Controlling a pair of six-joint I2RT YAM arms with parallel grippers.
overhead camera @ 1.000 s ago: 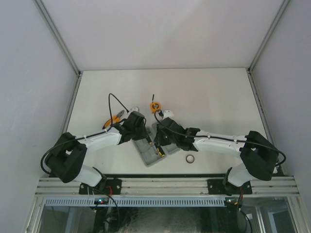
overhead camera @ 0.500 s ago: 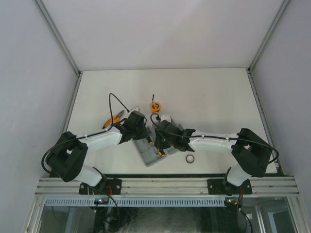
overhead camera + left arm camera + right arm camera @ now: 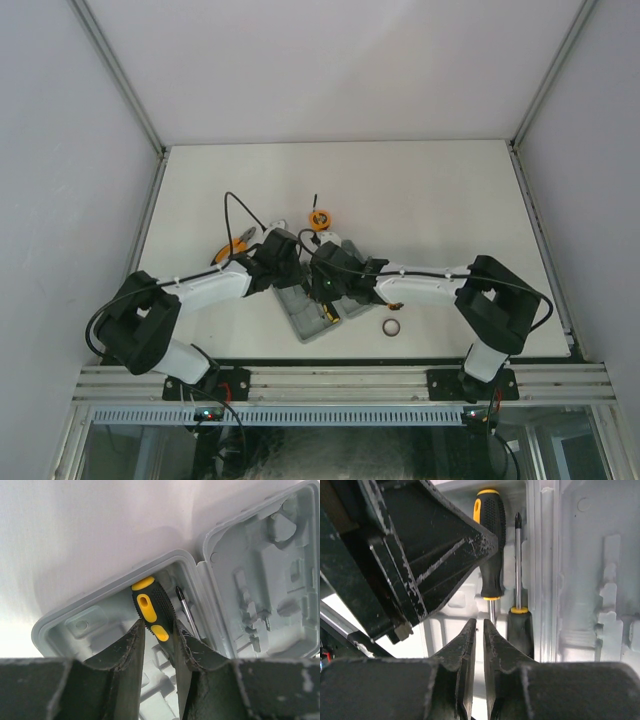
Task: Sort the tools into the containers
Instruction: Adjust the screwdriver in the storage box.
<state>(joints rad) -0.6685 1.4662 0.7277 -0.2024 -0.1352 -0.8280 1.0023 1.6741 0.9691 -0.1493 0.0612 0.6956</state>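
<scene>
In the open grey hinged plastic tool case (image 3: 80, 625), near its hinge, lies a black-and-yellow screwdriver (image 3: 152, 602) — its handle clasped by the left gripper (image 3: 158, 625). Over the case, the right gripper (image 3: 480, 627) is nearly closed — whether it holds anything, I cannot tell.

Pale grey walls (image 3: 60, 150) enclose a white table (image 3: 430, 190); an aluminium rail (image 3: 340, 380) edges its near side.

The tool case (image 3: 260, 580) is pale grey all over. One screwdriver (image 3: 152, 610) has a black handle, finely dotted in texture, with yellow-orange inserts; the second screwdriver (image 3: 520, 625) is black with a yellow collar and a silvery shaft. The tape measure (image 3: 319, 217) is orange, the ring (image 3: 390, 327) dark — the table (image 3: 430, 190) off-white.
</scene>
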